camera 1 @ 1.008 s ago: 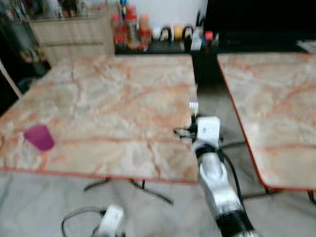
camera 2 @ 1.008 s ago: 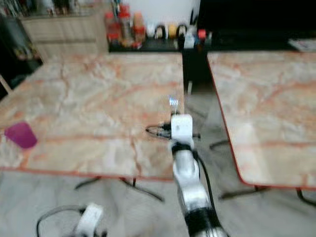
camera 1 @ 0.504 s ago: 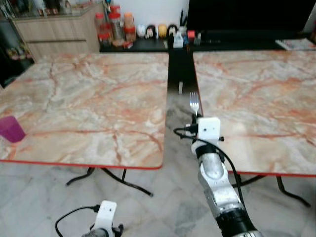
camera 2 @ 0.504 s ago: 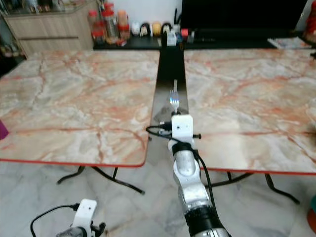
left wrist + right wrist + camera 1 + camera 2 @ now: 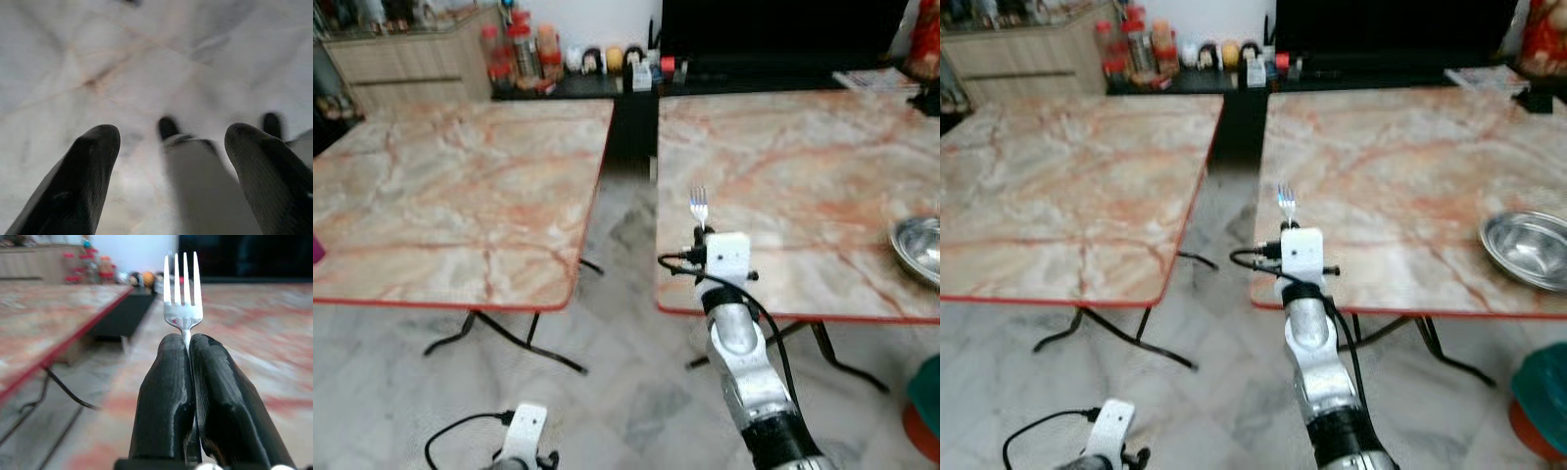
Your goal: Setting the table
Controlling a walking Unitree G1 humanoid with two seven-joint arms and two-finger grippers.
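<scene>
Two marble-topped tables with red edging stand side by side in a tiled room, a sideboard of jars (image 5: 514, 54) and a dark screen behind them. From left: the left table (image 5: 460, 196), the gap of grey floor, then the right table (image 5: 803, 186), with a steel bowl (image 5: 1528, 247) near its front edge. My left gripper (image 5: 166, 161) hangs low over the floor, fingers spread and holding nothing. My right gripper (image 5: 188, 340) is raised at the near corner of the right table, fingers pressed together on the handle of a fork (image 5: 182, 289). The fork's long axis runs in line with my fingers, tines up and away from me. I judge this the carrying step; next calls for reaching over the tabletop, tipping the fork flat and laying it beside the bowl.
</scene>
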